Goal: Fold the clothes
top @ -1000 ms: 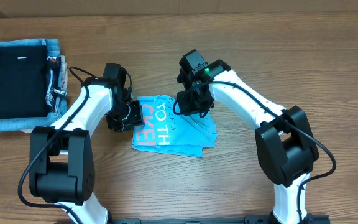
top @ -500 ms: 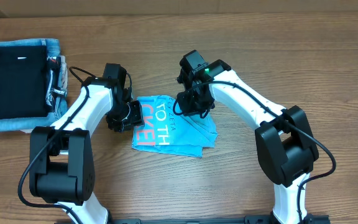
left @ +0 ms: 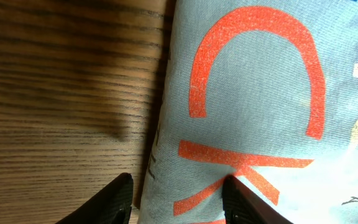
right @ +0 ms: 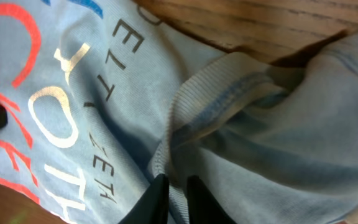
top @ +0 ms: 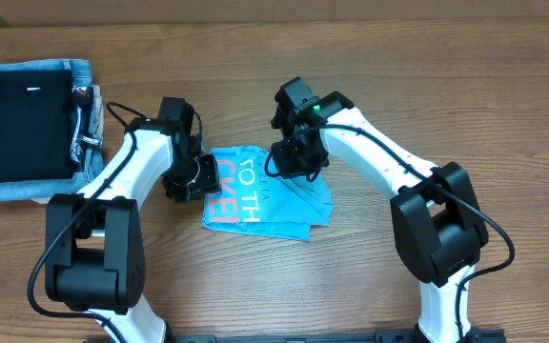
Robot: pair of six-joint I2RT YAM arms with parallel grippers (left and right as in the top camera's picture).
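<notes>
With the right gripper [right: 178, 193], jaws closed, you are pinching the neck edge of the blue T-shirt [top: 255, 195] lying in the middle of the surface [top: 465, 86], so be lifting slowly while the left gripper [left: 179, 199], jaws open, is sitting over its left edge.

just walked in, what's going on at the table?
Two arms are folding a light-blue T-shirt, lying partly folded mid-table. The right claw pinches its ribbed edge; the left claw is open, straddling the opposite edge. A folded black garment lies on a denim garment off to the side.
</notes>
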